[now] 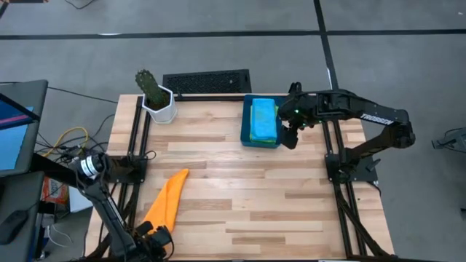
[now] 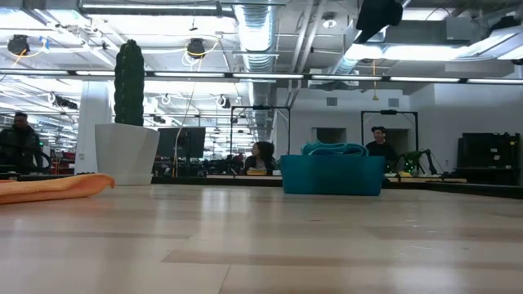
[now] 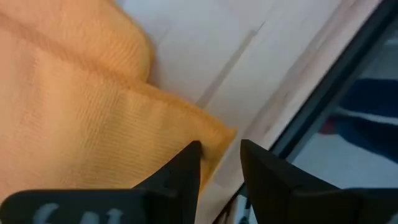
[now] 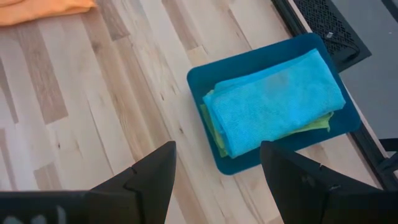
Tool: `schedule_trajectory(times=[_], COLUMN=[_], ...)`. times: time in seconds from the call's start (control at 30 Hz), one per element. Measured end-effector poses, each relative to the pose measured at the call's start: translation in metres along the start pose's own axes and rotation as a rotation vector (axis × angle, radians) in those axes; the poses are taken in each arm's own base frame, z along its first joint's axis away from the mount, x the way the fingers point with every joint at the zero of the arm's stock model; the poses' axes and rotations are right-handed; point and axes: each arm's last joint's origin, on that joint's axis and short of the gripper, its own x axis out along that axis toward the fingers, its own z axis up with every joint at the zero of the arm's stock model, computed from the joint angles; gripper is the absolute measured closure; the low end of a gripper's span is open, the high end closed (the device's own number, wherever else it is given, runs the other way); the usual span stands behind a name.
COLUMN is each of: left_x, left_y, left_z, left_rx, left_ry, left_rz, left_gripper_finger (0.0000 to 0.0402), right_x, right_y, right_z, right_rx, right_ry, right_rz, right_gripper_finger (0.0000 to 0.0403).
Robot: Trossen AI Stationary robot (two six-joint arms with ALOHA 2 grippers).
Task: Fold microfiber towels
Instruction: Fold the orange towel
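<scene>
High view: the orange towel (image 1: 167,201) lies bunched on the table (image 1: 247,196) near its left front; the left gripper (image 1: 154,239) sits at the towel's near end, probably for a corner pick. The right gripper (image 1: 290,136) hovers just beside the blue bin (image 1: 246,125).
Low view: orange towel (image 2: 51,187) flat at far left; bin (image 2: 332,175) with folded cloth peeking above its rim, beside a white planter (image 2: 127,153).
Left wrist view: fingers (image 3: 186,171) narrowly parted, straddling the towel's (image 3: 81,118) corner edge; no firm pinch visible.
Right wrist view: jaws spread wide and empty above the bin (image 4: 202,78), where a light blue towel (image 4: 273,102) is stacked on a green towel (image 4: 214,134), seemingly finished.
</scene>
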Motion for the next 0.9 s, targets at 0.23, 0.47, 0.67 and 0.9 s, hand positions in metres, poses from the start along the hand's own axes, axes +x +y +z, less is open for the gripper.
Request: schedule_trajectory(times=[0.23,0.47,0.67,0.9], left_x=[0.006,0.005,-0.003,-0.056], left_y=[0.006,0.012,0.004,-0.014], left_z=[0.005,0.006,0.009,0.021], left_rx=[-0.032,-0.051,-0.097,-0.172], left_ry=[0.004,0.006,0.037,-0.04], left_rz=[0.09,0.152,0.123,0.054], left_gripper_finger=[0.0294,0.0317,0.0393,0.04], right_x=[0.0,0.0,-0.001,-0.002], right_y=[0.0,0.0,0.006,0.026], right_z=[0.001,0.001,0.001,0.014], right_rx=[0.003,0.002,-0.011,-0.047], right_ry=[-0.008,-0.013,-0.015,-0.169], right_rz=[0.0,0.002,0.016,0.089], right_gripper_finger=[0.0145,0.0145,0.0145,0.0145])
